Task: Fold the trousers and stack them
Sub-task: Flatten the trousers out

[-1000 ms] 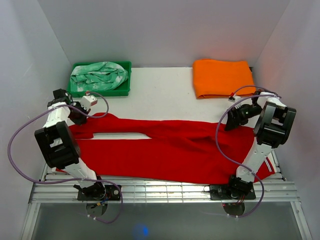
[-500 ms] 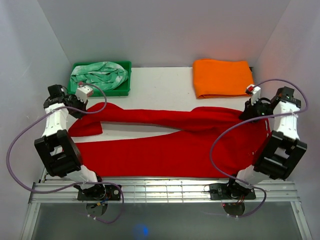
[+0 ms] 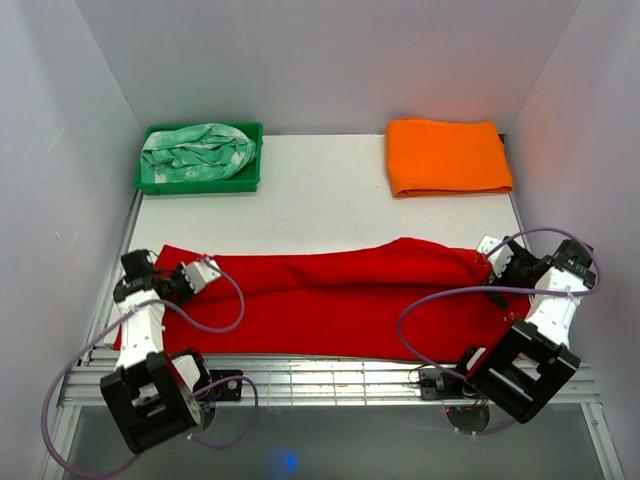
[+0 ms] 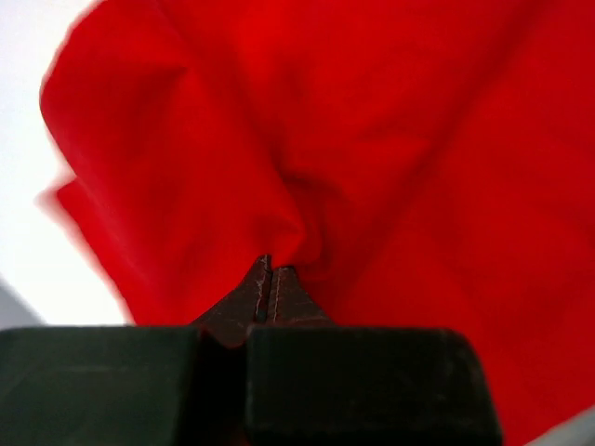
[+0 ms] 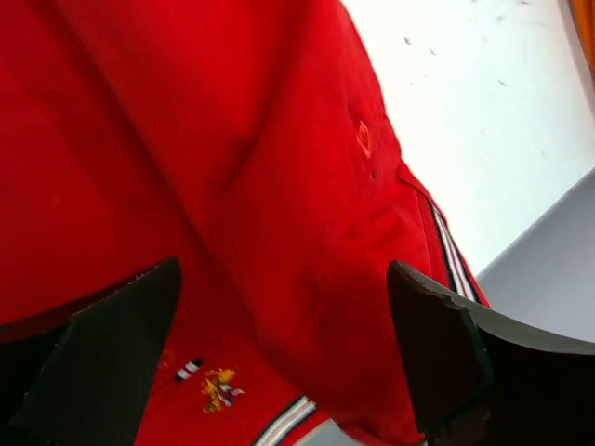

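Observation:
The red trousers [image 3: 350, 300] lie as one long band across the near half of the table, one leg folded over the other. My left gripper [image 3: 205, 272] is at their left end and is shut on a pinch of red cloth [image 4: 279, 223]; in the left wrist view the gripper [image 4: 270, 269] has its jaws pressed together. My right gripper [image 3: 492, 257] is over the right end at the waist. In the right wrist view the gripper [image 5: 284, 269] stands wide open above the trousers [image 5: 232, 167], holding nothing, with a striped waistband and a small logo below.
A green tray [image 3: 150, 185] holding mint green and white patterned cloth [image 3: 198, 150] stands at the back left. A folded orange cloth [image 3: 446, 156] lies at the back right. White walls close both sides. A metal rail [image 3: 330, 378] runs along the near edge.
Both grippers moved toward the near edge, bringing the far leg down over the near one. The right gripper now stands open off the cloth; the left stays shut on it.

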`<state>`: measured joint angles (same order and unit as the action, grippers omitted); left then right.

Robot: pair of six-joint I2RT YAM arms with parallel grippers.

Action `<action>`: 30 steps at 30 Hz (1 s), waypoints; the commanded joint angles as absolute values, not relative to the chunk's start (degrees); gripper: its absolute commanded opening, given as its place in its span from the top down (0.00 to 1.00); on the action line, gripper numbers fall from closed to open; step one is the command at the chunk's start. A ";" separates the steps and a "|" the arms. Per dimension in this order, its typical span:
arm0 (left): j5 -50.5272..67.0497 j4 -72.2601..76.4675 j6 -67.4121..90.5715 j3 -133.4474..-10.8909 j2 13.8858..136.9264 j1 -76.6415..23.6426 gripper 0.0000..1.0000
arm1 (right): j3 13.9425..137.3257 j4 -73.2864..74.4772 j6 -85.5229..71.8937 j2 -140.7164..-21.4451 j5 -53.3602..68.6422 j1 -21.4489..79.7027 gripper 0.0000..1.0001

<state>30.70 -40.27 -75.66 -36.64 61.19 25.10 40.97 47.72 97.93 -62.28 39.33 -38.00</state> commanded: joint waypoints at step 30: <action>27.07 -33.84 -88.00 -27.24 54.75 25.05 1.00 | 75.85 57.31 57.57 -103.28 37.44 -13.00 0.87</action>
